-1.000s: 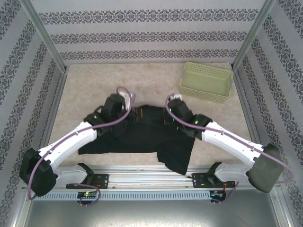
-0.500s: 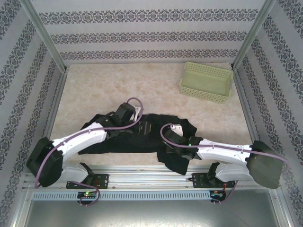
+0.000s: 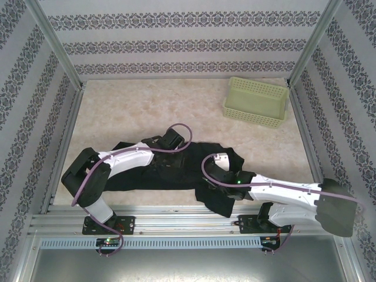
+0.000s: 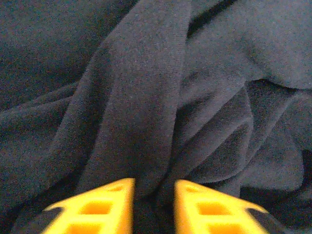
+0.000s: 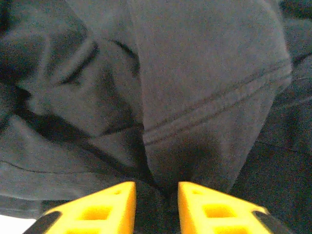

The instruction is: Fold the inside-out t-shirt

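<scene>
Marbled table [image 3: 129,111] bearing the inside-out t-shirt [image 3: 176,176] bunching near its front edge, left gripper [image 4: 153,187] closing on a fabric ridge, right gripper [image 5: 156,190] partly open at a hemmed fold, green basket [image 3: 255,103] sitting far-right.

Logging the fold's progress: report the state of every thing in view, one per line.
black t-shirt, bunched and wrinkled, not yet folded.
left gripper, closing on a raised ridge of the black t-shirt.
right gripper, partly open at a stitched-hem fold of the black t-shirt.
pale green basket, upright at the far right, nothing seen inside.
</scene>
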